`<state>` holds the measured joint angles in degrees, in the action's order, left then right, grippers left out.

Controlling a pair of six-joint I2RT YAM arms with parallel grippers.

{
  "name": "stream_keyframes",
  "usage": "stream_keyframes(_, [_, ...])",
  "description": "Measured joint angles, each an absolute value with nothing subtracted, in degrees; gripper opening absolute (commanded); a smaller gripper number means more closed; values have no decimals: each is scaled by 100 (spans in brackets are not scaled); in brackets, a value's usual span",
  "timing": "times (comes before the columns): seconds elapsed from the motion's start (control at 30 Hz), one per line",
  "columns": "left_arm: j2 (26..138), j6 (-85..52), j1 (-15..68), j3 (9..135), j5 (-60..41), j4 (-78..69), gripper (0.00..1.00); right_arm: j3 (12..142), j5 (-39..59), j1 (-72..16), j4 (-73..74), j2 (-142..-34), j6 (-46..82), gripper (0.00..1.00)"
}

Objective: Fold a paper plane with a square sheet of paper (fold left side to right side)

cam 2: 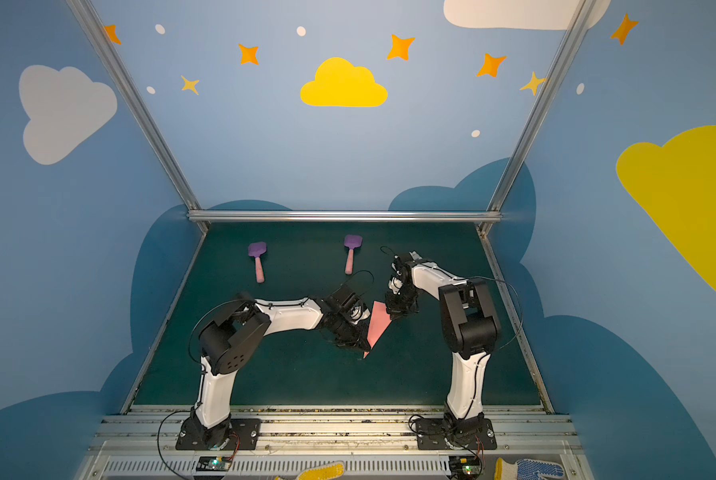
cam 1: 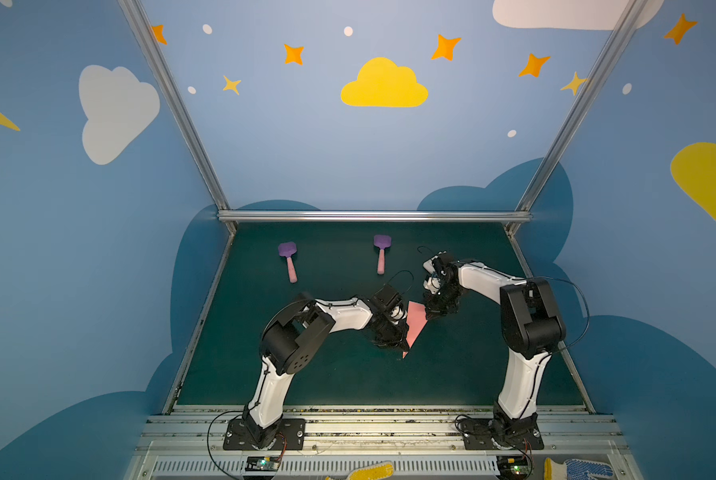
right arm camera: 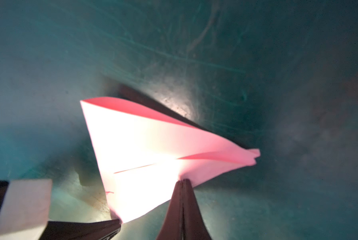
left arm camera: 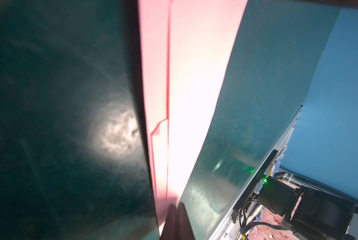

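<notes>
The square sheet of paper point(cam 1: 415, 326) point(cam 2: 376, 328) is salmon pink and folded into a narrow pointed shape, its tip toward the front of the green mat. My two grippers hold it between them at mid-table. My left gripper point(cam 1: 402, 341) point(cam 2: 362, 343) point(left arm camera: 177, 206) is shut on its left edge near the tip, where the paper point(left arm camera: 186, 83) runs away in long creased layers. My right gripper point(cam 1: 429, 316) point(cam 2: 389, 314) point(right arm camera: 183, 181) is shut on the opposite edge. In the right wrist view the paper point(right arm camera: 153, 145) opens slightly and casts a dark shadow on the mat.
Two purple spatulas with pink handles point(cam 1: 289, 262) point(cam 1: 382, 253) lie on the mat behind the grippers. An aluminium rail point(cam 1: 372, 216) closes the back, and side rails bound the mat. Work gloves point(cam 1: 368, 471) point(cam 1: 580, 469) rest on the front ledge past the arm bases.
</notes>
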<state>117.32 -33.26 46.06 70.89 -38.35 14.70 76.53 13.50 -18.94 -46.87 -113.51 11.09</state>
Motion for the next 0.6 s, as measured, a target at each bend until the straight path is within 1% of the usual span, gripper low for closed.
stream_keyframes(0.3, [11732, -3326, 4578, 7065, -3879, 1437, 3, 8302, 1007, -1896, -5264, -11754, 1111, 0])
stream_keyframes(0.6, [11679, -3321, 4521, 6982, -3946, 1441, 3, 9021, 447, -1892, -5802, -12184, 1111, 0])
